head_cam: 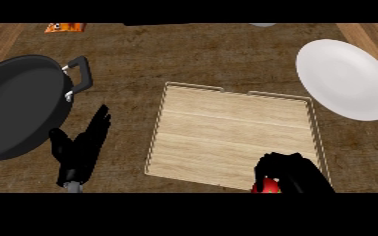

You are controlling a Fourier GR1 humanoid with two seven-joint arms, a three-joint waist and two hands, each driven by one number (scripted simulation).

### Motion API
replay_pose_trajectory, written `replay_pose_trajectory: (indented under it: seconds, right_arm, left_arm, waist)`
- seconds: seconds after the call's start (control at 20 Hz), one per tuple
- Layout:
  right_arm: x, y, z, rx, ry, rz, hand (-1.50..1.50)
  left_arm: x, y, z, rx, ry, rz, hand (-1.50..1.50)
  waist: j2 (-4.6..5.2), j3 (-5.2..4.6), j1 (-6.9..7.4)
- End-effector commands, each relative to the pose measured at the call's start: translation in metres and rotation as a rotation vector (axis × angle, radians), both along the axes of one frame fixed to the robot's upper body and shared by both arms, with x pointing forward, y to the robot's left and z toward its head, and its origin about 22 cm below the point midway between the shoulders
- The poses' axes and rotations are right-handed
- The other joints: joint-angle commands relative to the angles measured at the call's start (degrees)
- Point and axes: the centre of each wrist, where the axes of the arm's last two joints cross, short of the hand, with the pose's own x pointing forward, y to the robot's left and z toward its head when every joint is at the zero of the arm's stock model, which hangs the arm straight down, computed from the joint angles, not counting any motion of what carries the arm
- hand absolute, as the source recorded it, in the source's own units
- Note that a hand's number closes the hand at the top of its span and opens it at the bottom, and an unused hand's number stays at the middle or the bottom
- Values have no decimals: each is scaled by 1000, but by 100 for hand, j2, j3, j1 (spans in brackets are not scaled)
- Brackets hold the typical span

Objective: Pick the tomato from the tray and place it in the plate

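Note:
A red tomato [267,186] shows at the bottom edge of the head view, mostly hidden under my right hand [291,172], whose fingers are curled round it. The hand sits over the near right corner of the light wooden tray [229,130], which has a thin wire rim. A white plate [341,77] lies at the far right of the counter, well apart from the hand. My left hand [81,147] rests open at the lower left, fingers straight and pointing up, left of the tray.
A large black pan [29,105] with a black handle [80,72] fills the left side, close to my left hand. An orange packet [65,27] lies at the far left edge. Dark wood counter lies between tray and plate.

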Motion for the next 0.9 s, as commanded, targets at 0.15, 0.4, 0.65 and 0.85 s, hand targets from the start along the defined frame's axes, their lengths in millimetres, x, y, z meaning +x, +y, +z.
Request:
replay_pose_trajectory:
  seconds: [0.15, 0.4, 0.65, 0.85]
  right_arm:
    - [-39, -51, 36, 182, -225, 82, 150]
    - [-39, -88, 32, 370, -238, -91, 150]
    - [-18, -147, 26, 514, -257, -211, 150]
    - [12, -199, 27, 640, -300, -275, 150]
  left_arm:
    - [-12, 6, -15, -8, 65, 49, 0]
    - [2, 0, 0, -20, 53, -1, 0]
    - [2, -3, 6, -5, 49, -25, 0]
    - [12, -12, -1, 2, 31, -53, 0]
  waist:
    - [63, -28, -114]
    - [100, -31, 35]
    - [111, -29, 186]
    - [145, -35, 286]
